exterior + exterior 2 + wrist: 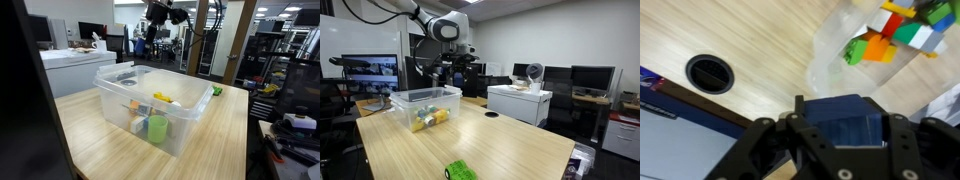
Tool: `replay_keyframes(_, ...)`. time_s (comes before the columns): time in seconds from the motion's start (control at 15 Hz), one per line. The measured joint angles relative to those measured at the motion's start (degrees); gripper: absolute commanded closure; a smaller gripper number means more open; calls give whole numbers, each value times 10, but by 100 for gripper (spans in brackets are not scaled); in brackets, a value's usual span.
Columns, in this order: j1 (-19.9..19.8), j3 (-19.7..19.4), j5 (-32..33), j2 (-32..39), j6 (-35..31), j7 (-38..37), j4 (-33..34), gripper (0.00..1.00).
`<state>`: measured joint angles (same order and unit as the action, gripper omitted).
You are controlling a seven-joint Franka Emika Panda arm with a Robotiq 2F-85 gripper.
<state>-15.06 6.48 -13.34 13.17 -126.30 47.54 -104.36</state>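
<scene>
Gripper (pixel 844 135) is clamped on a blue block (pixel 845 112), jaws against two opposite sides. The block is carried high above the table (pixel 215 135), apart from the clear bin (pixel 150 95).

Wrist view: bin corner with coloured bricks (pixel 895 32) at 1 o'clock of the block, round cable hole (pixel 710 73) at 10 o'clock.

A green cup (pixel 157 127) stands in the bin. A green toy (pixel 216 91) lies on the table at 3 o'clock of the bin.

Exterior view: bin (pixel 113 100) on table (pixel 98 152), centre of frame; toys (pixel 150 120) in bin. Lone piece (pixel 216 91) on table right of bin, apart. Wrist view: block (pixel 845 124) lower centre, between fingers of gripper (pixel 843 112); hole (pixel 710 73) in table at left; bin upper right.
</scene>
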Motion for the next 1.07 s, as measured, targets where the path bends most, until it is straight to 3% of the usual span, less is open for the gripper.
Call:
replay_keyframes(0.13,7,-2,-25,-28,35,62,-41,66)
replay_keyframes(0.2,11,-7,-31,-39,58,91,-56,16)
replay_keyframes(0.27,16,-12,-32,-48,86,120,-67,15)
replay_keyframes(0.4,27,-26,-31,-58,138,168,-76,3)
replay_keyframes(0.67,45,-52,-18,-61,201,227,-77,0)
replay_keyframes(1.07,46,-101,28,-36,206,254,-30,0)
